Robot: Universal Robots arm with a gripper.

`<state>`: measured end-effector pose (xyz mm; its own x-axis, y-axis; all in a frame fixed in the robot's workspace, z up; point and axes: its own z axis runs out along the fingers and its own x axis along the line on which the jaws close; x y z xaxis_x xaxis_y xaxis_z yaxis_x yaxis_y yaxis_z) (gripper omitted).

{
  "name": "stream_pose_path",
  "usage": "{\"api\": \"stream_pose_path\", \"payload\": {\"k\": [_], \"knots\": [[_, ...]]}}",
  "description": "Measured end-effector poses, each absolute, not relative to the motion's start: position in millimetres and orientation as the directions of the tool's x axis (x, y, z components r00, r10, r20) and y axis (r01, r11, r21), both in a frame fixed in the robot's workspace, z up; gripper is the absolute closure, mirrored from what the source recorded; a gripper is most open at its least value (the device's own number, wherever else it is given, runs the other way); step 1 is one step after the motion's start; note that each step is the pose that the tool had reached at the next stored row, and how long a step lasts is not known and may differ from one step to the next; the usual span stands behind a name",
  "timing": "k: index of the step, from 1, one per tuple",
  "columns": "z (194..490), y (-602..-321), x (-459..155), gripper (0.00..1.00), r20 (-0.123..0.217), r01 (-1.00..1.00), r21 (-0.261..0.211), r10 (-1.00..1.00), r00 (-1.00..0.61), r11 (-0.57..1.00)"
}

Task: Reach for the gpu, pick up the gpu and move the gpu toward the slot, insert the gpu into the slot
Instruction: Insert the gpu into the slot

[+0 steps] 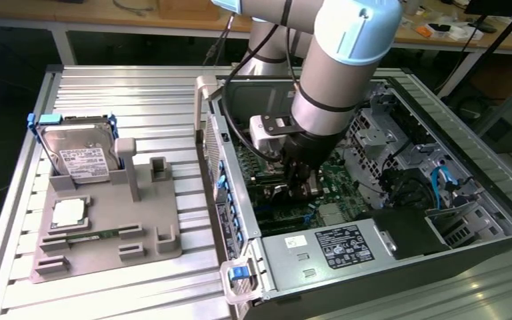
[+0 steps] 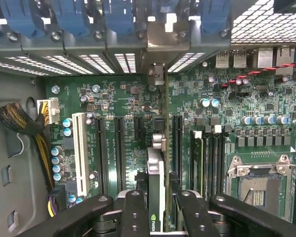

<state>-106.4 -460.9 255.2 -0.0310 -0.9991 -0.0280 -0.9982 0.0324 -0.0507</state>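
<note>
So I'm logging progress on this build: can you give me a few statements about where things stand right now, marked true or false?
1. The pincer is shut on the gpu. True.
2. The gpu is held above the motherboard inside the open computer case. True.
3. The hard drive lies inside the case. False: it stands in the grey holder on the table, at the exterior view's left.
4. The gpu still rests in the grey holder. False: it is in the pincer, edge-on over the expansion slots.
5. The small green memory stick lies on the grey holder. True.
</note>
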Motion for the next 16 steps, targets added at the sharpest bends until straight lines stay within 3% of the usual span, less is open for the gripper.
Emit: {"api": "stream_pose_path", "payload": {"k": [16], "knots": [[251.4, -461.0, -114.4, 0.73, -0.032, -0.998, -0.053, -0.999, -0.022, 0.024]]}}
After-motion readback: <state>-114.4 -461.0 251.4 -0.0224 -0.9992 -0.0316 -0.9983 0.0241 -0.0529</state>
